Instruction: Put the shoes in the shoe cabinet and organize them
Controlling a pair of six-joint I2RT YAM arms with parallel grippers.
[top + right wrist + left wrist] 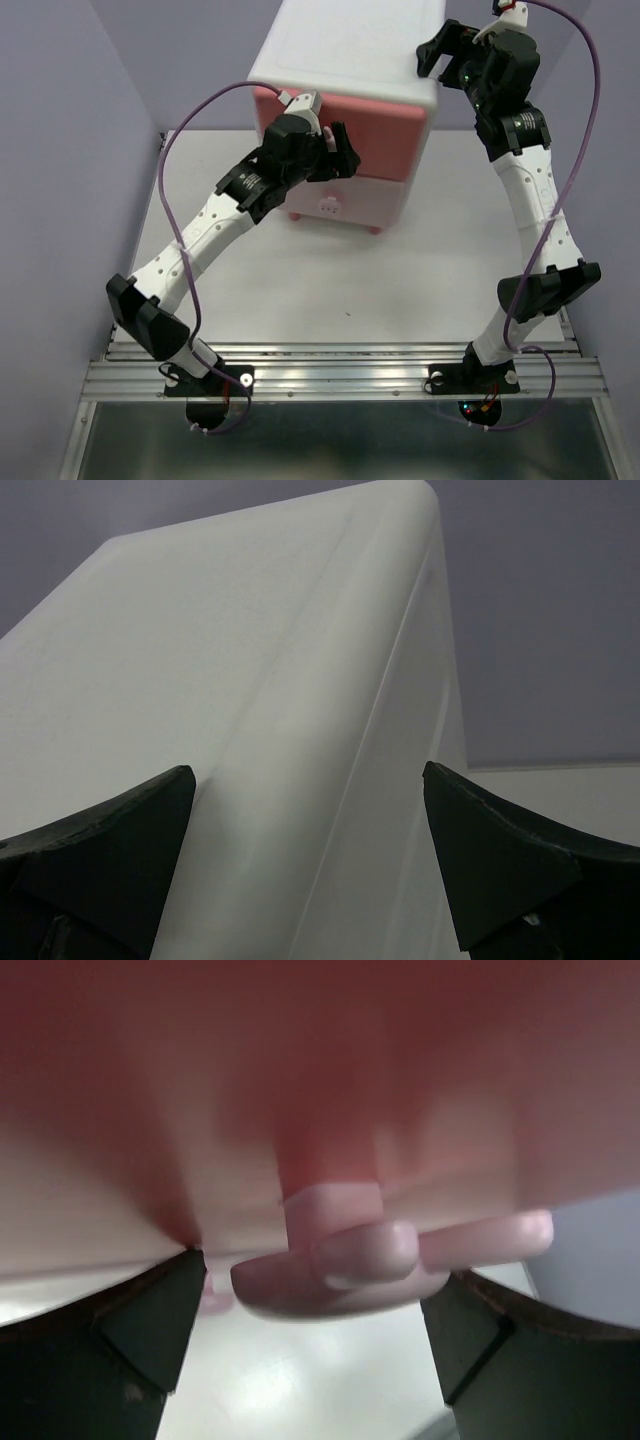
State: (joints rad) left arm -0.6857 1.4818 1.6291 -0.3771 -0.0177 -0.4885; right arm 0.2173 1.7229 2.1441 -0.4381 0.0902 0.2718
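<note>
The shoe cabinet (350, 60) stands at the back of the table, white on top with a pink drawer front (390, 135) facing me. My left gripper (340, 150) is open at the upper drawer front. In the left wrist view its fingers (150, 1330) stand on either side of the bunny-shaped knob (360, 1260) without gripping it. My right gripper (440, 50) is open against the cabinet's top right corner; the right wrist view shows the white cabinet wall (250, 680) between its spread fingers (110, 840). No shoes are in view.
The lower drawer's pink knob (329, 207) and a short pink foot (375, 229) show below my left gripper. Purple walls close in the left, the back and the right. The white table (350, 290) runs forward to a metal rail (340, 375) at the arm bases.
</note>
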